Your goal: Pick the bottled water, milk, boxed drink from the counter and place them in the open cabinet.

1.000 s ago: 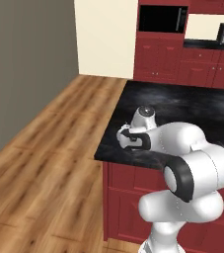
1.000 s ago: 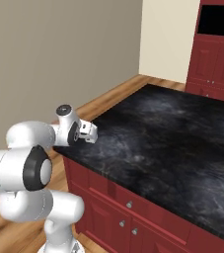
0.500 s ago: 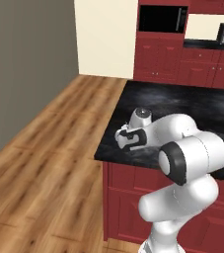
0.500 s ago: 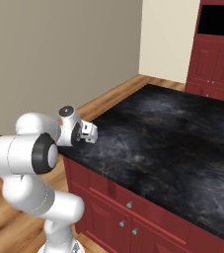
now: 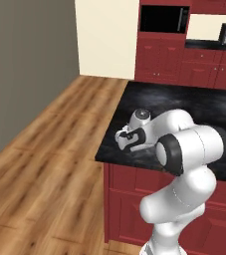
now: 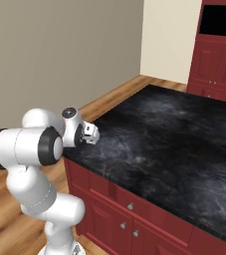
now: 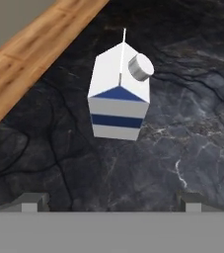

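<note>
Wood floor on the left, then the milk standing upright on the black marbled desk, grey cap on its gable roof, blue band across the front. The fingers are spread wide with nothing between them, hanging above the desk with the carton straight ahead, well apart.

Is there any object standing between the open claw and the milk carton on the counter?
No. In the hand view, only bare black counter lies between the claw and the upright milk.
</note>
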